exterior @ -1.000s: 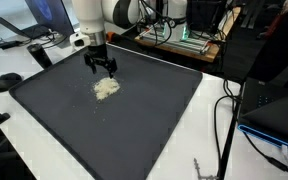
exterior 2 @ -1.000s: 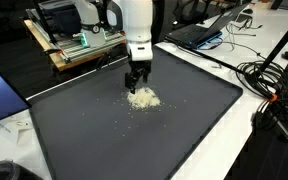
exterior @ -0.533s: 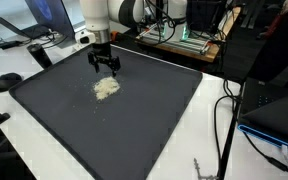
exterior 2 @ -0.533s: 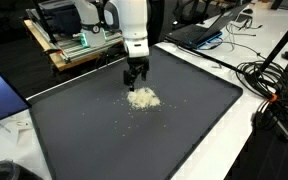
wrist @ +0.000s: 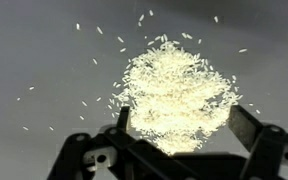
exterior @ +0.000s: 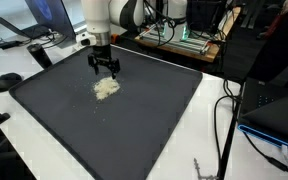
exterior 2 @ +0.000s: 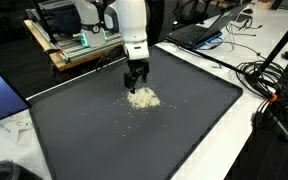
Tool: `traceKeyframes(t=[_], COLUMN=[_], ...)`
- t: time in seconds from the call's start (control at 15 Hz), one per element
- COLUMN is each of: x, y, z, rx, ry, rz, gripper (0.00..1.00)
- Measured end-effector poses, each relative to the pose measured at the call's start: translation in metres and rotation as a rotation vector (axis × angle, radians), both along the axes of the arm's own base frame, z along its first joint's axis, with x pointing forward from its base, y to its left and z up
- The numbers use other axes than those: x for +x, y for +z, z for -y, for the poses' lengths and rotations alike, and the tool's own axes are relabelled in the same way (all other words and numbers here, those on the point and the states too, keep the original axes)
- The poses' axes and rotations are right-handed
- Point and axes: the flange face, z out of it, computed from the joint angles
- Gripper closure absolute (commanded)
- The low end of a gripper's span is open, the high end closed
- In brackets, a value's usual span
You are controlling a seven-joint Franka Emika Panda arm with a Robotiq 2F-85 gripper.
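Wrist view put the rice (wrist: 174, 95) squarely between my jaws, which stood spread wide with nothing in them. One fingertip (wrist: 122, 118) sat at the heap's left flank and the other at its right flank, so the heap lay about centred in the gap. It rested on the dark mat (wrist: 34, 60) as a low, roughly round mound. I could make out no real long axis, only a slight stretch across the frame, in line with the spread of the jaws. Loose grains lay scattered around it, thickest above and to the left in that view.

In both exterior views the jaws hung just above the mat beside the rice (exterior: 106, 88), on the side nearer the arm's base. From there the heap (exterior 2: 142, 98) lay just ahead of the jaws and a little below them. The mat (exterior: 134, 130) covered most of the white bench (exterior: 209, 130), and the heap sat well in from its edges.

The near rim of the heap was cut off by the jaw body at the bottom of the wrist view. I could not tell whether the fingertips touched the mat or any grains. The stray grains were too small to see well from outside.
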Motion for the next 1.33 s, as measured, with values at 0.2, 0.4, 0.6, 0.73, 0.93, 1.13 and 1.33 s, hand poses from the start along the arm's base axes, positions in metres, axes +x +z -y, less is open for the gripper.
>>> traceKeyframes(t=[0.2, 0.4, 0.6, 0.73, 0.93, 1.13, 1.33], x=[0.001, 0.0, -0.002, -0.002, -0.002, -0.001, 0.001], y=[-0.009, -0.021, -0.03, -0.035, -0.04, -0.04, -0.039], z=[0.001, 0.0, -0.001, -0.002, -0.001, 0.002, 0.003], rx=[0.004, 0.01, 0.017, 0.022, 0.029, 0.033, 0.035], ry=[0.014, 0.026, 0.034, 0.036, 0.044, 0.049, 0.055], rz=[0.039, 0.035, 0.02, 0.014, 0.008, 0.011, 0.015], gripper=[0.0, 0.0, 0.0, 0.23, 0.27, 0.33, 0.61])
